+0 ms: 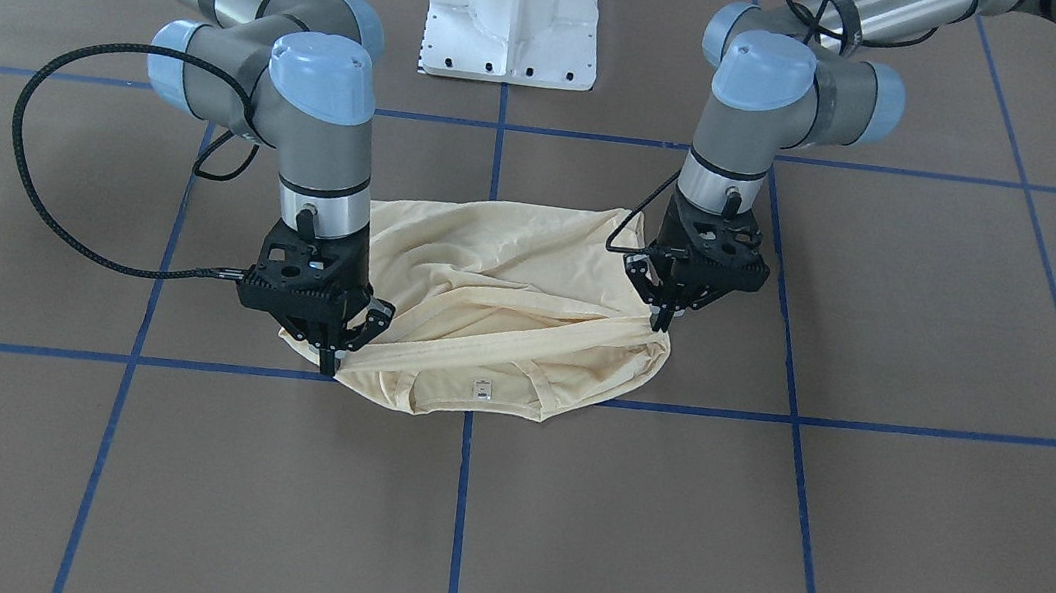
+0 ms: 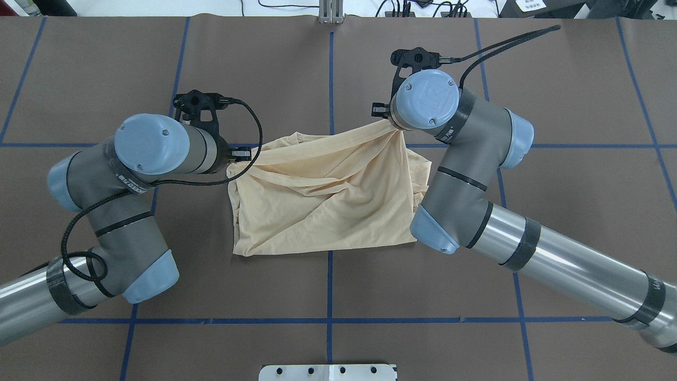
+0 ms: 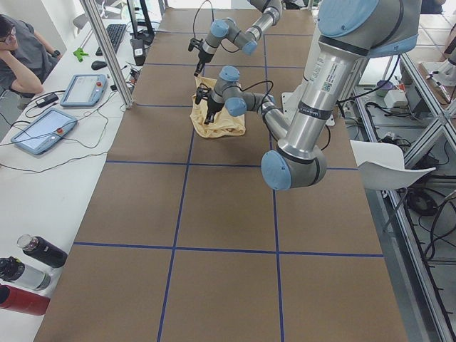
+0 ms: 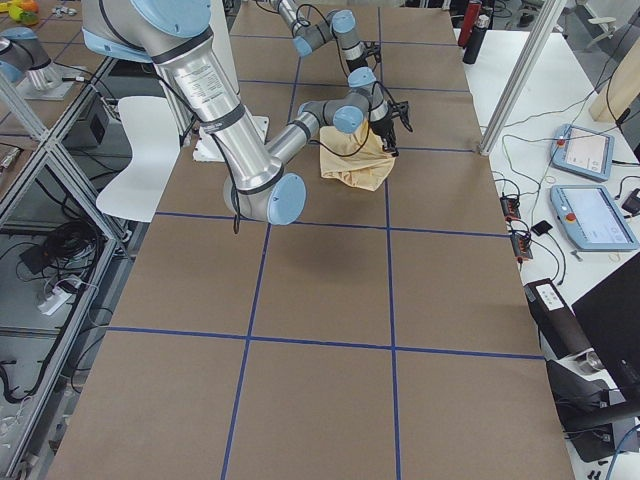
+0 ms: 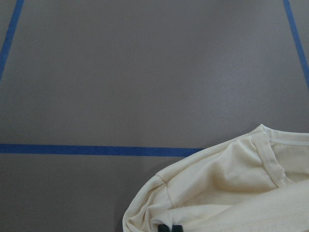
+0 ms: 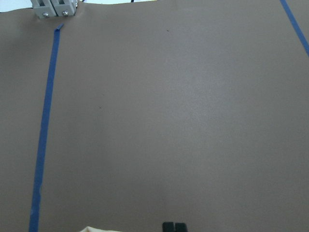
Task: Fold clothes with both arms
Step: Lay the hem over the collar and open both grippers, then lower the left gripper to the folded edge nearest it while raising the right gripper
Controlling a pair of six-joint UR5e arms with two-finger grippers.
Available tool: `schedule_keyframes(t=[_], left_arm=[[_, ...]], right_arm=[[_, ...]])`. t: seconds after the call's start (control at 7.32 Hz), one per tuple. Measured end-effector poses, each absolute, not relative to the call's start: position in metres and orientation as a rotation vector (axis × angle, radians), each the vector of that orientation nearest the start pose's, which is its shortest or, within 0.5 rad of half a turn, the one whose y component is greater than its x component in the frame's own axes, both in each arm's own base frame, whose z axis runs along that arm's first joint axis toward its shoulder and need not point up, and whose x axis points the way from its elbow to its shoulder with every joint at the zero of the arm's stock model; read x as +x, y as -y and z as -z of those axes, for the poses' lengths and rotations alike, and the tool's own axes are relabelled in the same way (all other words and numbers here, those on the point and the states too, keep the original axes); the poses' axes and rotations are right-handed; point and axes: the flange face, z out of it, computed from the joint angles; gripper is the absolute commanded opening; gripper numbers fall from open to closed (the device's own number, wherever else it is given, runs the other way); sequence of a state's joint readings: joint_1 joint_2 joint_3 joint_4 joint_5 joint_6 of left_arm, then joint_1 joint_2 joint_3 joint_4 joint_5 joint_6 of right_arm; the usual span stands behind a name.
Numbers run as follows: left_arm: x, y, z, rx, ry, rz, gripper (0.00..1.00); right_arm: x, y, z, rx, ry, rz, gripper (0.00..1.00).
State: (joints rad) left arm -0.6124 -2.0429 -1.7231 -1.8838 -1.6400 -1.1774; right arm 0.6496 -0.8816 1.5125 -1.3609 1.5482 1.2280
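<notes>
Wide table (image 1: 861, 539) surrounds the T-shirt (image 1: 489, 282), left and right jaws clamped on its edges.

UR logo on blue joint cap (image 2: 427, 98) of right arm (image 2: 460, 180), neck label (image 1: 481, 391) of T-shirt (image 1: 512, 264) too small to read

This is a robotics lab. A grey jointed left arm (image 2: 121, 227) and right arm (image 2: 465, 196) reach over a wide brown surface (image 3: 228, 214) gridded with blue tape (image 3: 174, 246), by a white pedestal (image 1: 515, 8). Teach pendants (image 3: 43, 132) and bottles (image 3: 39, 251) lie on a white side surface (image 3: 43, 185), where a person (image 3: 25, 53) sits beside an aluminium post (image 3: 107, 53).
</notes>
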Motion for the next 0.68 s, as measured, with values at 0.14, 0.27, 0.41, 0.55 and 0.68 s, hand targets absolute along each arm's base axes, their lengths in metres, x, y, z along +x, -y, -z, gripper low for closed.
schedule_keyframes(t=[0.14,0.27,0.41,0.55,0.68], left_arm=[[0.4539,0.4831,-0.2902,0.404,-0.85,0.173,0.0],[0.4494,0.4878,-0.2908,0.414,-0.845,0.167,0.0],[0.4472,0.4906,-0.2913,0.421,-0.84,0.156,0.99],[0.4462,0.4923,-0.2912,0.428,-0.838,0.148,1.0],[0.445,0.4928,-0.2887,0.438,-0.845,0.136,1.0]], right_arm=[[-0.4982,0.5515,-0.2506,0.418,0.73,-0.293,0.0],[-0.4987,0.5534,-0.2511,0.416,0.727,-0.29,0.01],[-0.5005,0.555,-0.2527,0.413,0.723,-0.289,0.99],[-0.5024,0.5572,-0.254,0.411,0.717,-0.288,1.0],[-0.5012,0.5607,-0.2536,0.412,0.714,-0.28,1.0]])
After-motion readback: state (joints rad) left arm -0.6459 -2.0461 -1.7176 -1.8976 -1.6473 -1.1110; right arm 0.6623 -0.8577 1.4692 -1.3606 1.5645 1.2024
